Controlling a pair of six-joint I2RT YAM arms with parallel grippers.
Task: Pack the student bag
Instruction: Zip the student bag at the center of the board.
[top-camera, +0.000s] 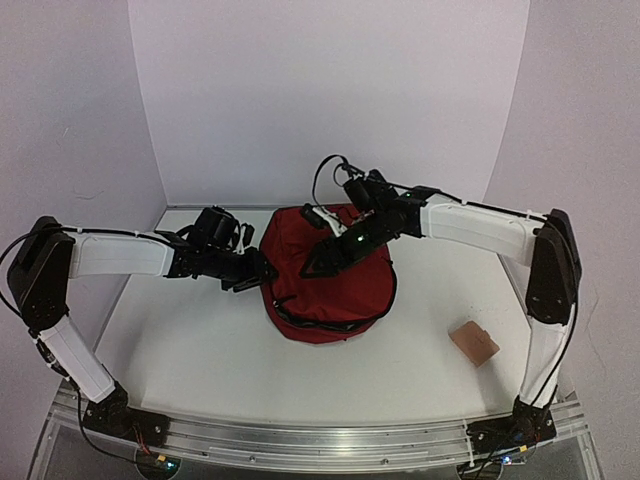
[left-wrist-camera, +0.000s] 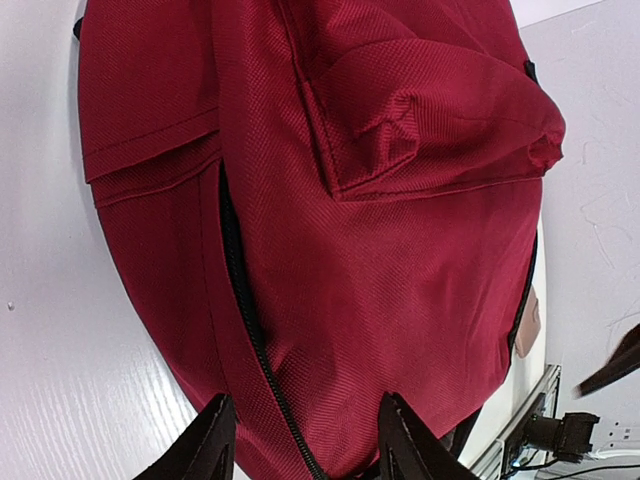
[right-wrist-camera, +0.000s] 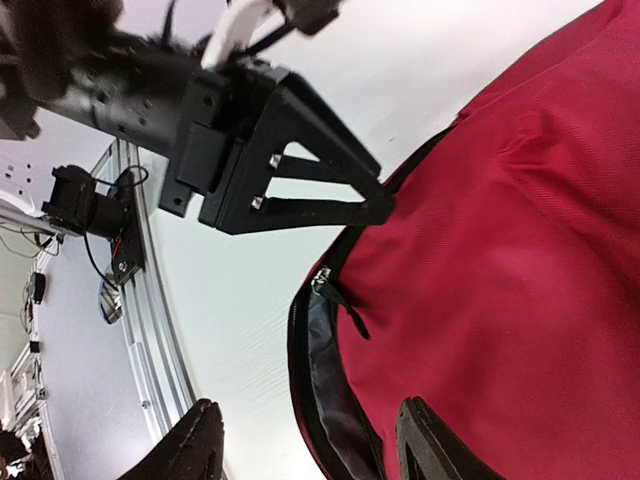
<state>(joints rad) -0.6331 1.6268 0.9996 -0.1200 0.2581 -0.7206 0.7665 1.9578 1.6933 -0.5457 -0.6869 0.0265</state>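
Small tan flat item (top-camera: 473, 342) lies on the table (top-camera: 200, 340) toward the near right corner, well apart from everything else. The student bag (top-camera: 335, 300) sits mid-table, toward the far edge, as a slumped dark red mound. The left gripper (left-wrist-camera: 304, 400) is at the bag's left flank. Its fingers are apart, with red fabric and a black zip (left-wrist-camera: 240, 290) running between them. I cannot tell whether they pinch the cloth. The right gripper (right-wrist-camera: 308, 405) hangs over the bag's top with fingers spread. In its own view, the opened rim and dark lining (right-wrist-camera: 320, 370) show in the gap.
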